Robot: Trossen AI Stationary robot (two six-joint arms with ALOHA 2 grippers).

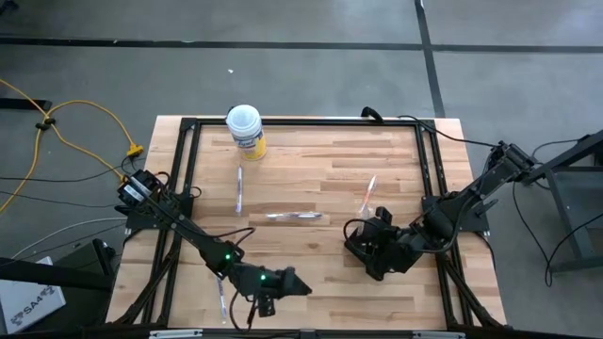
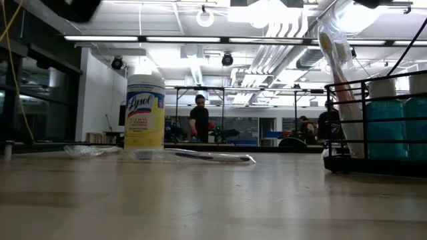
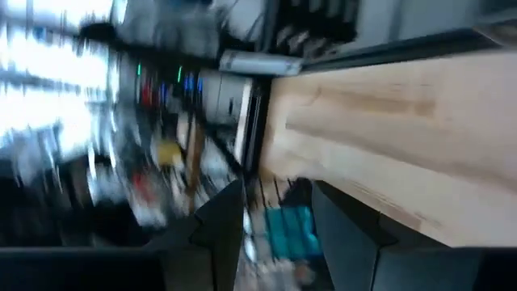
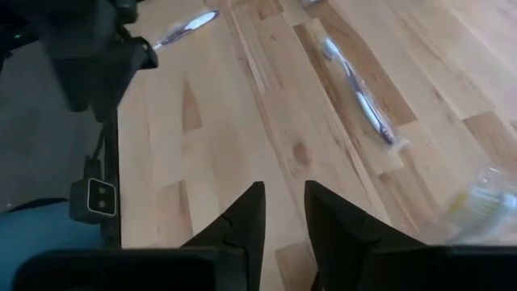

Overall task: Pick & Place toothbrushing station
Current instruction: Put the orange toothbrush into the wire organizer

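Because the toothbrushing station (image 1: 369,247) sits on the table's right half, well apart from the Lysol canister (image 1: 245,129) at the far edge, the right gripper (image 1: 384,237) hovers right over it, its 2 fingers (image 4: 242,217) slightly apart on nothing, probably lining up a grasp. The left gripper (image 1: 283,282) moves near the front edge, fingers (image 3: 220,226) apart and empty. 2 wrapped toothbrushes (image 1: 294,216) lie between canister and station.

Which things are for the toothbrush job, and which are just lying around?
For the job:
- toothbrushing station, the black rack
- right gripper, empty
- left gripper, empty

Just lying about:
- Lysol canister
- loose wrapped toothbrushes
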